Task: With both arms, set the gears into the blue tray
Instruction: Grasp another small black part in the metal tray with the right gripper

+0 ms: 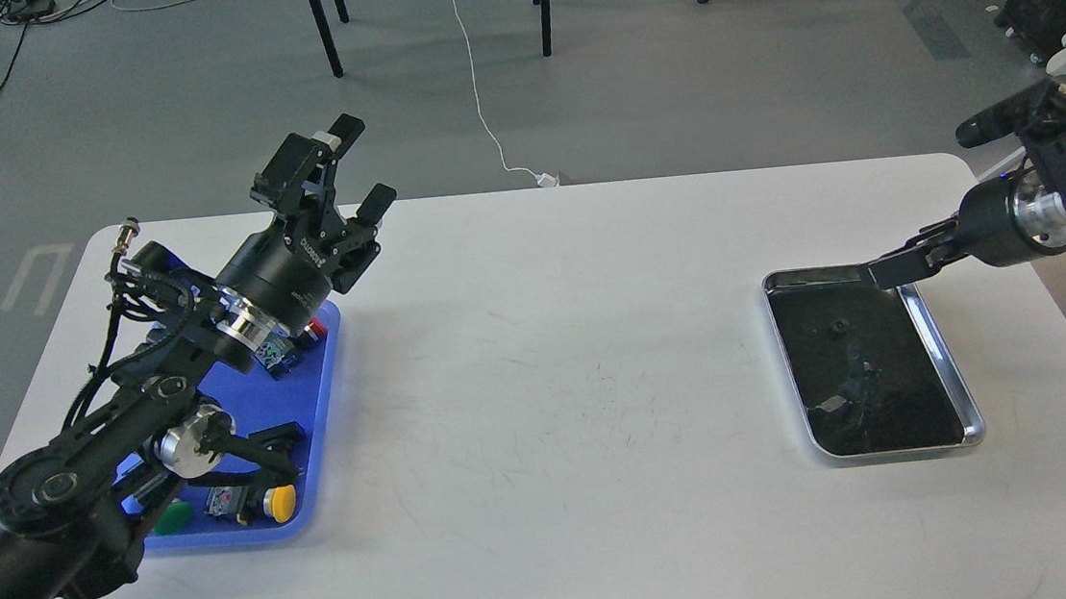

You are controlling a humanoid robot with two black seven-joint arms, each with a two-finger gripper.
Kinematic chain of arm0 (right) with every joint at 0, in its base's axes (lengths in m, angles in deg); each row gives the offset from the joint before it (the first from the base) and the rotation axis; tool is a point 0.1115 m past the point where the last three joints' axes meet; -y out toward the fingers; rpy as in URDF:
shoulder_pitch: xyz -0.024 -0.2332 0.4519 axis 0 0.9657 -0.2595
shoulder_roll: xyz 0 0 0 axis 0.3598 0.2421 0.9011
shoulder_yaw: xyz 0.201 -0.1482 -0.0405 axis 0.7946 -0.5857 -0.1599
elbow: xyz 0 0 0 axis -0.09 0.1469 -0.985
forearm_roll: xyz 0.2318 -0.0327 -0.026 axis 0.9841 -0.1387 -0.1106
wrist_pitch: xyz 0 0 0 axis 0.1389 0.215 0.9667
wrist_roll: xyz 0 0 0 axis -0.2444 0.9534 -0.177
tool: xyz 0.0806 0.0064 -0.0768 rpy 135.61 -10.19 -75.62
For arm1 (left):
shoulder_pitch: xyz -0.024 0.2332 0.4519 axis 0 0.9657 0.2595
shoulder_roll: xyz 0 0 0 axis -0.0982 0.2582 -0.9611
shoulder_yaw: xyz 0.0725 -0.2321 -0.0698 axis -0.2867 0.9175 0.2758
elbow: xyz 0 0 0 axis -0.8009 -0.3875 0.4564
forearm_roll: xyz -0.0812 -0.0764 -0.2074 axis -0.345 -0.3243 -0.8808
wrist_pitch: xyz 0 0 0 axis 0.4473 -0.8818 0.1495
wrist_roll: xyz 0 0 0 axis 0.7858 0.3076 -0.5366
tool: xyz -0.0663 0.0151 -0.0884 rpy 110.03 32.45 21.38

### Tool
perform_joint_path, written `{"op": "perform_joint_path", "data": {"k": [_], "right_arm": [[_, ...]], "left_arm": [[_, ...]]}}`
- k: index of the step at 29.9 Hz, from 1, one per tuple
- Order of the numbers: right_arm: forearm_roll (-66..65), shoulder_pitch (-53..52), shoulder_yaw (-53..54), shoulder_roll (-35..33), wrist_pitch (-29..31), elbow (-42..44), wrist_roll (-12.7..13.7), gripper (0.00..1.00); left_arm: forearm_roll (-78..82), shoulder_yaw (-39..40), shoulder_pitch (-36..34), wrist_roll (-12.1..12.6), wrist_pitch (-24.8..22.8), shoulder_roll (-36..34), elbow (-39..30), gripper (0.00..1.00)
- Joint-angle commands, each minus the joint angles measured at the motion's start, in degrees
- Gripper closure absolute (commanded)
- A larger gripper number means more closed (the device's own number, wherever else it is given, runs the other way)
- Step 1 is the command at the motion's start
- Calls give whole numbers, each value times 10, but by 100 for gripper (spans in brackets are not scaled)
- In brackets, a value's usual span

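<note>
One gear (841, 324) in silver tray (945, 355). Left gripper (361, 165) above blue tray (321, 395): jaws spread, empty. Right gripper (883, 271) at silver tray's far edge: jaws' state unclear.

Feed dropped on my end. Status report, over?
Left end effector open, empty, above blue tray. Right end effector at silver tray corner, state unclear. One gear there. Path unobstructed.

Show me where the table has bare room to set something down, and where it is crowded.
Bare: the wide white stretch between the blue tray and the silver tray, plus the front strip below both. Crowded: the blue tray, holding push-button switches and overhung by the left gripper. The right gripper sits at the silver tray's far corner.
</note>
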Motion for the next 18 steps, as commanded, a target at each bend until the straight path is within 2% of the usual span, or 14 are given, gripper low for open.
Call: {"op": "perform_joint_path", "data": {"k": [1, 9, 13, 18], "right_arm": [[0, 5, -37, 43, 0, 18, 0, 3], [1, 33, -58, 69, -3, 41, 0, 8], [2, 44, -58, 70, -3, 50, 0, 20], [4, 46, -57, 81, -4, 58, 0, 29]], "left_arm": [[0, 4, 0, 0, -2, -4, 1, 2], [0, 7, 1, 0, -4, -4, 0, 2], [-1, 11, 1, -1, -4, -3, 1, 2], [0, 14, 1, 0, -8, -3, 1, 2]]}}
